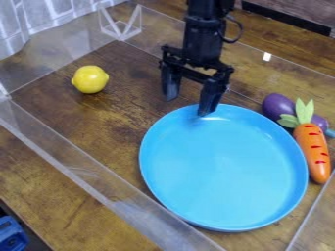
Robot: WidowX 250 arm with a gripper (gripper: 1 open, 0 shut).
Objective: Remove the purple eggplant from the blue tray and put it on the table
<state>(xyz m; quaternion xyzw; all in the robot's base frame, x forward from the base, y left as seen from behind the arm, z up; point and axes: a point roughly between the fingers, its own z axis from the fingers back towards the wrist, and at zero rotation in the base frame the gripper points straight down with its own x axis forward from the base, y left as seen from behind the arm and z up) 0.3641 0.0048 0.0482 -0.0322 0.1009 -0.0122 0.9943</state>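
The blue tray [229, 167] lies on the dark wooden table [92, 127] at the lower right, with nothing inside it. The purple eggplant [277, 104] rests on the table just beyond the tray's right rim, partly hidden behind the carrot's green leaves. My gripper [191, 94] hangs pointing down over the tray's far left rim, open, with nothing between its black fingers. The eggplant is well to the gripper's right.
An orange carrot [315, 152] with green leaves lies against the tray's right rim. A yellow lemon [89, 78] sits on the table at the left. Low clear acrylic walls [59, 147] edge the table on the left and front.
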